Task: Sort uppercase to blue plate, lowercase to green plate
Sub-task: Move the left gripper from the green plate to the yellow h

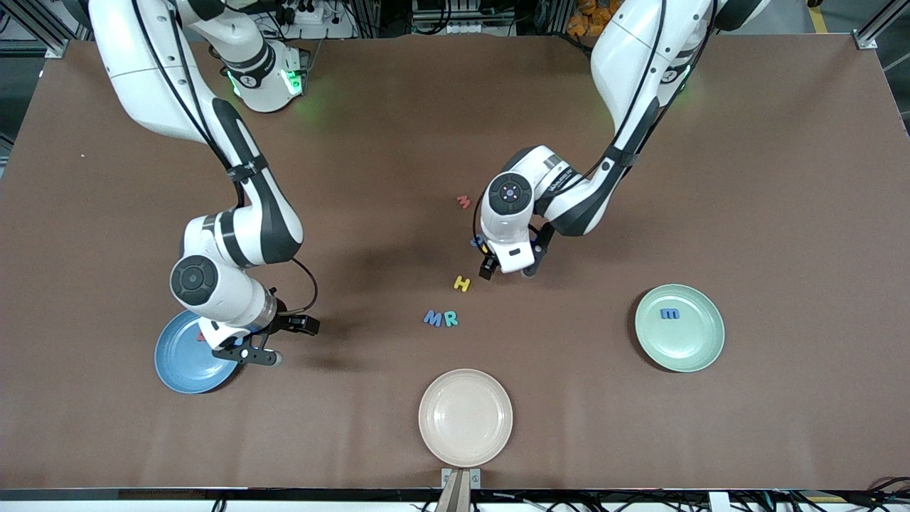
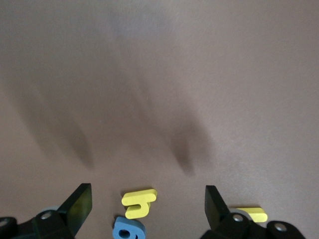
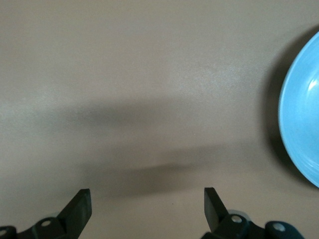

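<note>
Hovering wide open and empty, the left gripper (image 1: 506,270) hangs over the tabletop (image 1: 782,178) above a yellow lowercase letter (image 2: 139,203) and a blue one (image 2: 128,230), the latter cut off at the left wrist view's edge. The right gripper (image 1: 259,345), equally spread and holding nothing, sits just beside the blue plate (image 1: 181,363), hiding most of a red letter (image 1: 201,336) on it. The yellow H (image 1: 462,284), M (image 1: 432,318) and R (image 1: 451,319) lie mid-table; a blue m (image 1: 670,313) rests in the green plate (image 1: 700,348).

A robotics lab: brown-covered table (image 1: 455,107), aluminium framing (image 1: 43,28), cable clutter (image 1: 455,18).
</note>
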Controlling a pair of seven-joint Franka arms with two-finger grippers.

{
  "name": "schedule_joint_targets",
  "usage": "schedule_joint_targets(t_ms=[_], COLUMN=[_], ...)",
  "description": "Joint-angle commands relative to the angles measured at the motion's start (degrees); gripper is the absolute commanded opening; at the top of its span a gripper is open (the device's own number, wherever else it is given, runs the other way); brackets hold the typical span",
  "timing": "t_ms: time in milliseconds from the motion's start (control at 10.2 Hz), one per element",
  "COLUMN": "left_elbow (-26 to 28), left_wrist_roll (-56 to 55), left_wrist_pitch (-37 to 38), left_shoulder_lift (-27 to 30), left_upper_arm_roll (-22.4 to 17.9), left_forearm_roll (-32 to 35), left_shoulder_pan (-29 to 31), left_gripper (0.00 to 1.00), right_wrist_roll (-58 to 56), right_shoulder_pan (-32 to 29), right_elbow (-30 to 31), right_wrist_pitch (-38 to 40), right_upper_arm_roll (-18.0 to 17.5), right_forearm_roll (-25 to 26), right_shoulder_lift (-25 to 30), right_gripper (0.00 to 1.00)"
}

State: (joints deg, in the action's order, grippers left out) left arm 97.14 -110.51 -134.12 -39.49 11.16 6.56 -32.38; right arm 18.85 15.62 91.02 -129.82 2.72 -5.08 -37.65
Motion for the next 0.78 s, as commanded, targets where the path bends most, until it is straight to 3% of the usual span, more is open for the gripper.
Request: schedule_joint_targets(t_ms=[0,685], left_elbow=[-1.25,-1.07], left_wrist_roll=[-4.44,-15.69], left_wrist_pitch=[-1.76,-3.17], left_shoulder_lift=[-1.46,-3.22], left_upper_arm_roll=[-0.09,1.22], left_forearm_roll=[0.21,0.82], left_shoulder_pan=[-0.23,-0.49], left_gripper=[1.0,1.0], right_wrist_roll=[-1.01,-1.0], right_shoulder_pan=[-1.46,-1.21], right_elbow=[-1.02,-1.02], right_wrist_pitch=[3.16,4.13], right_upper_arm_roll=[-0.34,-0.43], right_forearm_roll=[-0.89,-0.81], right_shoulder_lift=[0.04,0.12], right_gripper=[1.0,1.0])
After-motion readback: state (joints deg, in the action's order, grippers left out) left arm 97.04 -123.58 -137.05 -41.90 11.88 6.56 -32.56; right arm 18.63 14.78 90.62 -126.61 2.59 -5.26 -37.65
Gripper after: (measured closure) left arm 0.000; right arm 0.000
